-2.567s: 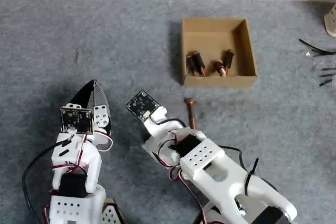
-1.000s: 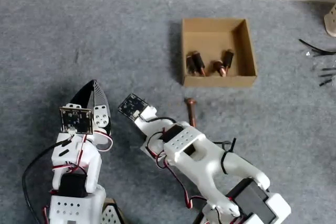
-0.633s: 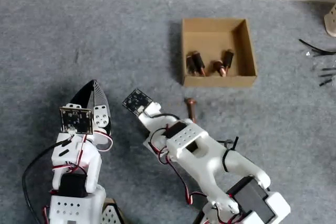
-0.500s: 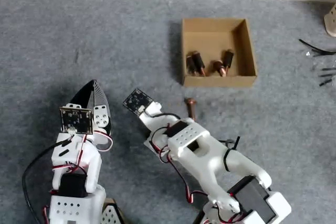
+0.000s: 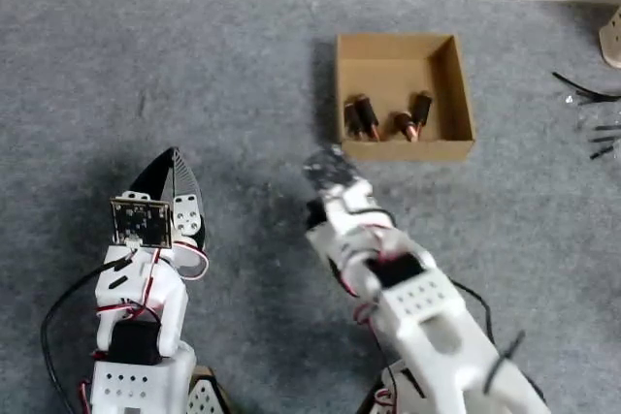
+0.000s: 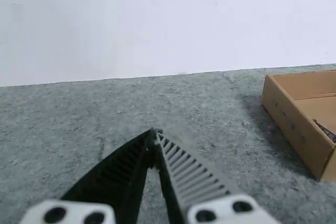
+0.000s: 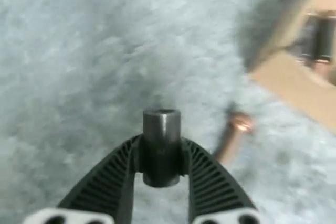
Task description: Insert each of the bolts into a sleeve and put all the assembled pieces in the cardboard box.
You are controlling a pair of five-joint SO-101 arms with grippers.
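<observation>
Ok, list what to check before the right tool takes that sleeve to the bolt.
1. Grip on sleeve in right tool: ok, clamped, bore end out.
2. Loose bolt found: ok, lying on the carpet beyond the sleeve, near the cardboard box.
3. Sleeve lined up with bolt: not ok, the bolt lies off the sleeve's axis.
4. Bolt's exact lie: cannot tell, blurred.
5. Path clear of left tool: ok, shut, empty, apart from the cardboard box.
6. Room in cardboard box: ok, bare floor beside the assembled pieces.
</observation>
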